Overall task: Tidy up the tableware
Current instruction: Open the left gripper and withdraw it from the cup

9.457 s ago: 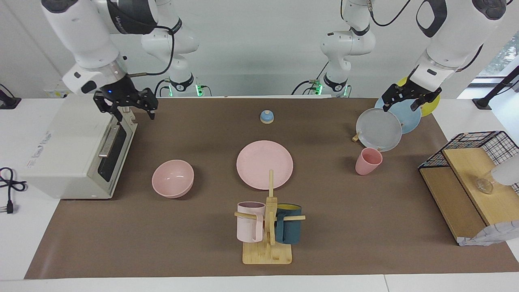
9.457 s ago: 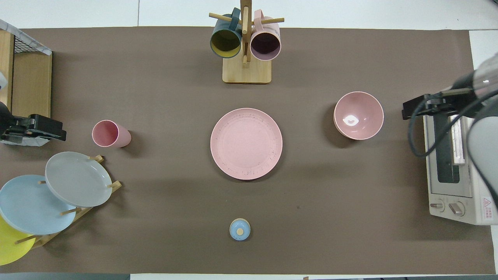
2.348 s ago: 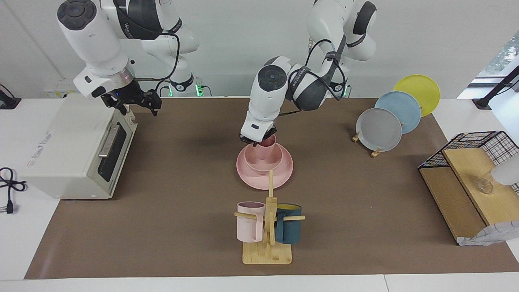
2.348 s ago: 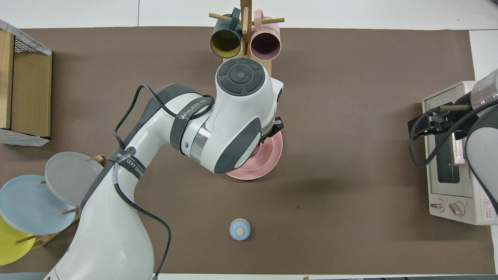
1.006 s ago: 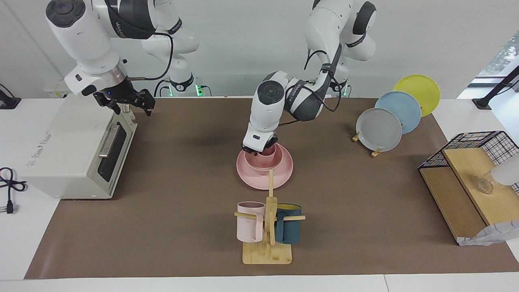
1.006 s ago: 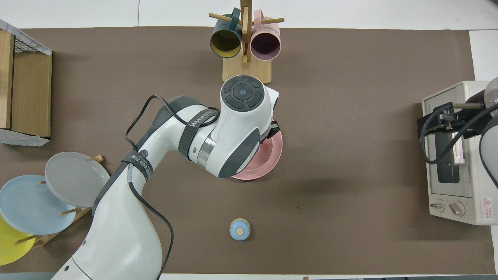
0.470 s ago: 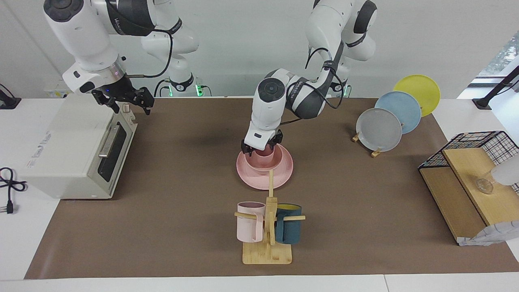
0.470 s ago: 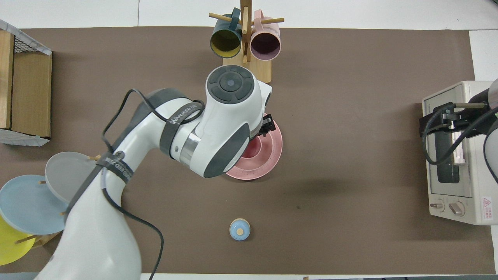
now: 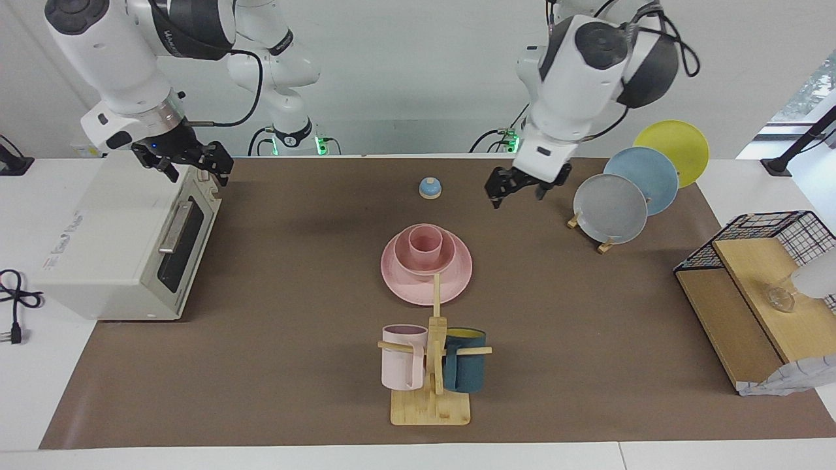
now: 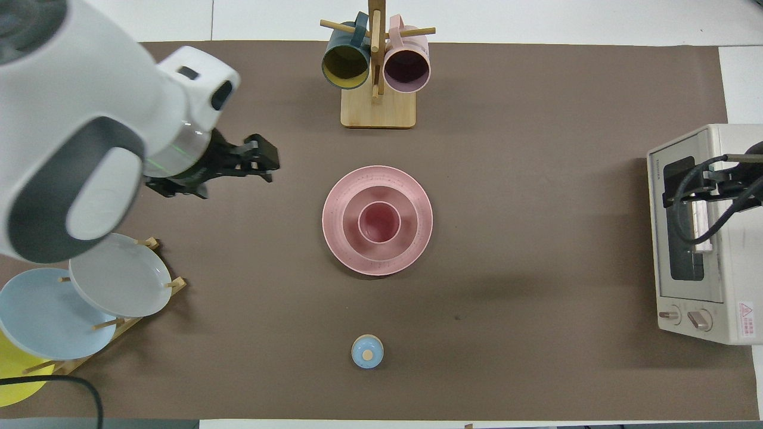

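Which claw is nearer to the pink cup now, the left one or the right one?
The left. The left claw hangs open over the mat between the cup and the grey plate. The right claw is open over the toaster oven, much farther from the cup.

From overhead, my left arm (image 10: 89, 131) covers part of the grey plate (image 10: 119, 275), and the yellow plate (image 10: 15, 381) runs off the picture's edge. My right gripper (image 10: 706, 185) (over the toaster oven (image 10: 703, 298)) is half cut off too.
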`<state>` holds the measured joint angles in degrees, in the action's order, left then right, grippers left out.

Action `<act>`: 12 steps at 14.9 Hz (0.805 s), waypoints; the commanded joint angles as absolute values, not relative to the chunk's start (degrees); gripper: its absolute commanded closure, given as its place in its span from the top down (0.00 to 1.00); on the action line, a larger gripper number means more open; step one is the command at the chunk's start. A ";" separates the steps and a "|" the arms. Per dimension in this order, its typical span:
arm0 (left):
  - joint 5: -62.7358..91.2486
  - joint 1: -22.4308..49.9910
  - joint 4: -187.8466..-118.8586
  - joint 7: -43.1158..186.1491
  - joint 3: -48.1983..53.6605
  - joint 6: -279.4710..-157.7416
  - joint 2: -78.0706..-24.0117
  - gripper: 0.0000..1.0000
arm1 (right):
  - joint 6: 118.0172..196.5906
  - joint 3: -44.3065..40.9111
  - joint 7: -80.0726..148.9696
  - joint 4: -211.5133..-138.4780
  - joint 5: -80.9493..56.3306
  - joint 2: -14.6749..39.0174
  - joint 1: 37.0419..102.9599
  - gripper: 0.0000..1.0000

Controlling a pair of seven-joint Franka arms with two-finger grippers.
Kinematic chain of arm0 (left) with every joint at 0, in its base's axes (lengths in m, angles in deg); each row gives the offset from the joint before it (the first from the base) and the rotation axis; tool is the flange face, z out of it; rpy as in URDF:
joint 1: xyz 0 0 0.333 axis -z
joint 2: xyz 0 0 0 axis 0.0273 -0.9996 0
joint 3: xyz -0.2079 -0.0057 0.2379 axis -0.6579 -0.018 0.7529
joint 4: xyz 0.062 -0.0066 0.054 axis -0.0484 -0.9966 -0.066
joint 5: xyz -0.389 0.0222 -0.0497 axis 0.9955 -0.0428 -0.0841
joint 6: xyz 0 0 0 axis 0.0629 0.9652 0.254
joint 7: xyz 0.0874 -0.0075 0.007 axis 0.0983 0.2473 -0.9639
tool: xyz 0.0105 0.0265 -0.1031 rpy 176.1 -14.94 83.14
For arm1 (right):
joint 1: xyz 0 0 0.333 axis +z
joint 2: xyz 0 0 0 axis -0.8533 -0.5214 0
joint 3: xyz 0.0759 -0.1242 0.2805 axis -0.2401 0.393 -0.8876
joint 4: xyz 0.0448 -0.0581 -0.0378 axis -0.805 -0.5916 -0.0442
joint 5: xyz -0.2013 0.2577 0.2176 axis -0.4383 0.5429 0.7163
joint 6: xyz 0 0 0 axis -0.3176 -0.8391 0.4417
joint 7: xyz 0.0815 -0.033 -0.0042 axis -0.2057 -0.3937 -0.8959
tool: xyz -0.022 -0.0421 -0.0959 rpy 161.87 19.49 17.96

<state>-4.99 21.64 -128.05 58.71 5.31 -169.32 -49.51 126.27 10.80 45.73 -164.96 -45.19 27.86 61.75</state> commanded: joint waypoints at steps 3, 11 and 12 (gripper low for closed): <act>-5.43 9.84 -138.26 75.60 4.62 -168.72 -41.61 1.00 | 126.63 9.28 42.27 -164.23 -44.48 28.04 58.93 1.00; -9.03 8.15 -140.06 78.70 4.88 -170.95 -38.43 1.00 | 125.14 8.31 40.95 -162.83 -44.31 27.69 57.35 1.00; -9.56 8.76 -137.78 78.70 6.10 -167.62 -38.61 1.00 | 124.87 8.49 40.87 -162.83 -44.22 27.69 57.35 1.00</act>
